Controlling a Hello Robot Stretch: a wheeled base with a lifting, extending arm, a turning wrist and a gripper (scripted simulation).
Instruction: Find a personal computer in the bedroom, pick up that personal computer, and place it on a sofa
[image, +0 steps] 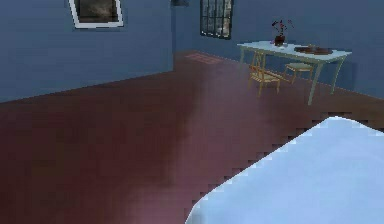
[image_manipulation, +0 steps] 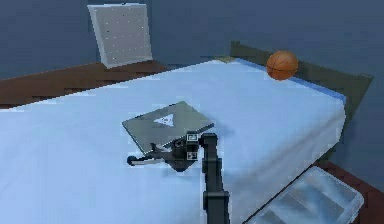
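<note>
A flat grey closed laptop (image_manipulation: 168, 125) lies on the pale blue bed (image_manipulation: 70, 150) in the arm side view. The dark arm bar (image_manipulation: 214, 190) rises from the bottom edge and ends at two small white marked squares. Left of those squares is the gripper (image_manipulation: 141, 157), just below the laptop's near edge, with its thin fingers lying over the bedcover. I cannot tell whether it holds anything, or whether it touches the laptop.
An orange ball (image_manipulation: 282, 65) rests at the bed's far right by the dark headboard (image_manipulation: 330, 75). A white panel (image_manipulation: 120, 33) leans on the blue wall. A clear bin (image_manipulation: 315, 200) sits on the floor. Ahead: bed corner (image: 310, 175), red-brown floor, white table (image: 295, 50), chair (image: 265, 75), framed picture (image: 97, 12).
</note>
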